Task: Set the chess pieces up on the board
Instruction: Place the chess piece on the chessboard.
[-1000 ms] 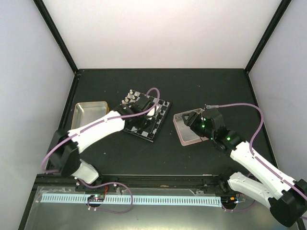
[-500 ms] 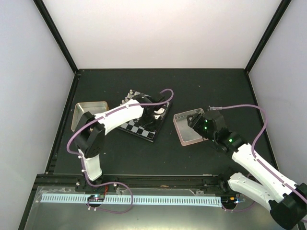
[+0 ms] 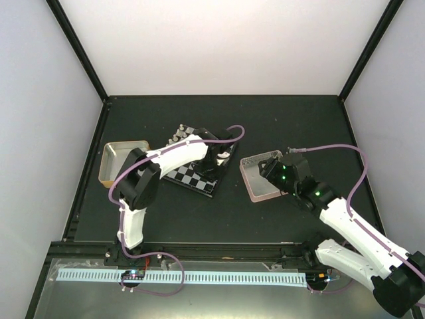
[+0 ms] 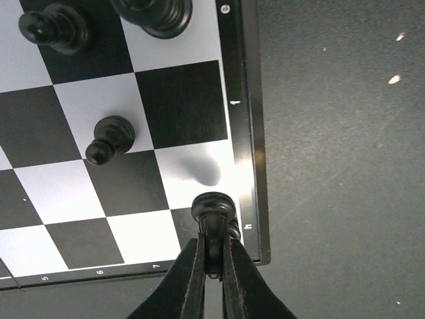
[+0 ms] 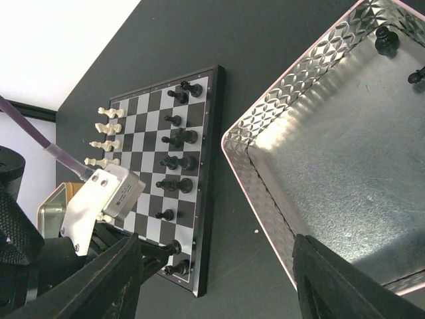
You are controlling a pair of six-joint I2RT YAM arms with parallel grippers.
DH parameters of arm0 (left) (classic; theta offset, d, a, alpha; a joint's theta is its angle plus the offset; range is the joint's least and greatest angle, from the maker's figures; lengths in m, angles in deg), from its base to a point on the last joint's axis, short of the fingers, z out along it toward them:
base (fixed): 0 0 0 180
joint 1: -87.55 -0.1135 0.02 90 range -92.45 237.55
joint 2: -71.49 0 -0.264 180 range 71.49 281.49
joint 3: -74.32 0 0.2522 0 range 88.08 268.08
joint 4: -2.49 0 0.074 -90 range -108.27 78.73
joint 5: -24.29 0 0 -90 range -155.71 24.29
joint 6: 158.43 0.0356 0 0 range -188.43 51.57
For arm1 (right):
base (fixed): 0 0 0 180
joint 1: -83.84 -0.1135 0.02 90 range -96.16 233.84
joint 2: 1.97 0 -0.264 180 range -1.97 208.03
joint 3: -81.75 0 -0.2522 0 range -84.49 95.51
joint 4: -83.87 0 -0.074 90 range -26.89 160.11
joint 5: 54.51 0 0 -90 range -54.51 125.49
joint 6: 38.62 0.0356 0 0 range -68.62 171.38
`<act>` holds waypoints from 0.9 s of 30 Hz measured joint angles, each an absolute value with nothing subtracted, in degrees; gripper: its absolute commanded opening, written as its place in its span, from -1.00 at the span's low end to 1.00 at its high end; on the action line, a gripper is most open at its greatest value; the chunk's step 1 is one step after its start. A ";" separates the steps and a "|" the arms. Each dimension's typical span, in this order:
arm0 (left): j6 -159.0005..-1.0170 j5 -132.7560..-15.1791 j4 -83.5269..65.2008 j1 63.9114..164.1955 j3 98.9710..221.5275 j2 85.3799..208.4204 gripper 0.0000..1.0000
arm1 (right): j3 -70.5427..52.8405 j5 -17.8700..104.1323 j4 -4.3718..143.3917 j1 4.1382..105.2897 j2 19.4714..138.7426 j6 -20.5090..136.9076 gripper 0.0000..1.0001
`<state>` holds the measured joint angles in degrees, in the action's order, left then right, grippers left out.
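Observation:
The board point(image 3: 189, 178) lies left of centre on the dark table. My left gripper point(image 4: 212, 267) is shut on a black chess piece point(image 4: 212, 207), holding it just above the board's point(image 4: 251, 100) near corner by the rim, where another black piece point(image 4: 234, 230) stands. More black chess pieces point(image 4: 109, 136) stand on nearby squares. In the right wrist view the board point(image 5: 143, 143) shows black pieces point(image 5: 179, 161) along its right side and pale ones point(image 5: 109, 126) at its left. My right gripper point(image 5: 212, 292) hangs open and empty between board and tin.
A pink-rimmed metal tin point(image 5: 265, 106) sits right of the board with two black pieces point(image 5: 387, 40) in its far corner. A gold-rimmed tin point(image 3: 123, 159) stands left of the board. The left arm's cable point(image 3: 229, 129) loops over the board.
My left arm has swung its elbow in toward the board while its gripper carried the black piece to the board's right edge. The right arm has barely shifted.

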<state>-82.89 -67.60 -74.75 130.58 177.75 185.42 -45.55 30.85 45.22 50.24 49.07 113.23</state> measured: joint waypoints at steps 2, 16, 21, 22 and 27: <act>-82.69 -67.40 -74.99 130.36 177.84 185.86 -0.87 | -45.59 30.85 45.22 50.24 49.07 113.21 0.25; -81.62 -67.92 -75.08 129.36 178.64 187.87 -0.78 | -45.74 30.95 45.20 50.24 49.51 113.23 0.25; -81.23 -69.02 -74.95 129.22 178.82 187.87 -0.74 | -45.74 30.91 45.16 50.24 49.51 113.21 0.25; -81.14 -69.21 -74.93 129.22 178.82 187.87 -0.73 | -45.74 30.91 45.16 50.24 49.51 113.21 0.25; -81.01 -69.87 -74.88 129.18 178.82 187.87 -0.74 | -45.74 30.87 44.63 50.26 49.51 113.21 0.25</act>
